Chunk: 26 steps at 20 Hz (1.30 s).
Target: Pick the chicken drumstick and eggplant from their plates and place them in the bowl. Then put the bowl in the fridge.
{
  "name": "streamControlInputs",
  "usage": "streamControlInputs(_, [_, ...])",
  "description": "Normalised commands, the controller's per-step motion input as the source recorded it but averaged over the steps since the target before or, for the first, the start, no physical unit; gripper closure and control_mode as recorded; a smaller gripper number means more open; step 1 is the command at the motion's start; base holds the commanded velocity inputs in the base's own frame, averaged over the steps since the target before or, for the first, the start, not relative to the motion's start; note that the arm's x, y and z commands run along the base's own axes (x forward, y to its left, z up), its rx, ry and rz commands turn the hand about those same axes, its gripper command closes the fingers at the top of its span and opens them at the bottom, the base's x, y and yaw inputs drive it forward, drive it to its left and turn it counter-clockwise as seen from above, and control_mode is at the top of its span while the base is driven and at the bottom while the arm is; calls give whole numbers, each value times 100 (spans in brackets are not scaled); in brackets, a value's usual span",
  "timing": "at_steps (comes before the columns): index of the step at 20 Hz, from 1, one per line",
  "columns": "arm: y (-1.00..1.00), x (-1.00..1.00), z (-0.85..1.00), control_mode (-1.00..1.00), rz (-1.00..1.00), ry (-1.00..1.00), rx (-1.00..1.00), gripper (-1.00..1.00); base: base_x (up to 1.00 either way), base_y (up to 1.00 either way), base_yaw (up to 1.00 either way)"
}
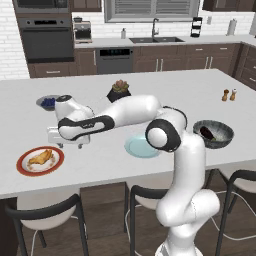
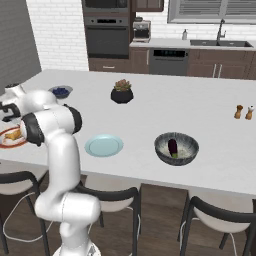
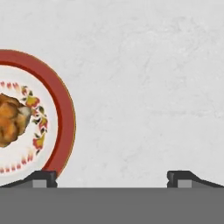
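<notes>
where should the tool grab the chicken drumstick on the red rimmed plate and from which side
Come straight down from above and close across the thick, lumpy middle of the chicken drumstick. It lies flat on the red-rimmed plate, so no side offers clearance. The open tool is offset over bare counter and likely needs centring first.

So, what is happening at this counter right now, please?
A white robot arm is sorting food into a bowl. The eggplant already lies in it, and the blue plate is bare. The drumstick is on the red-rimmed plate. The claw hangs open above the counter beside that plate, holding nothing.
</notes>
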Motion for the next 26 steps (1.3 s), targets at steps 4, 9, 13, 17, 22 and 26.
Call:
streamControlInputs(4, [67, 40, -4, -100, -4, 0, -2, -100, 0, 0, 0])
streamControlInputs(9, [52, 40, -23, -100, -5, 0, -1, -100, 0, 0, 0])
streamControlInputs(13, [29, 38, -35, -100, -3, 1, 0, -100, 0, 0, 0])
streamControlInputs(17, [1, 19, -42, -100, -1, 3, 2, -100, 0, 0, 0])
streamControlInputs(22, [0, 0, -29, -100, 0, 3, 8, -100, 0, 0, 0])
streamControlInputs(26, [-4, 0, -29, -100, 0, 1, 13, -100, 0, 0, 0])
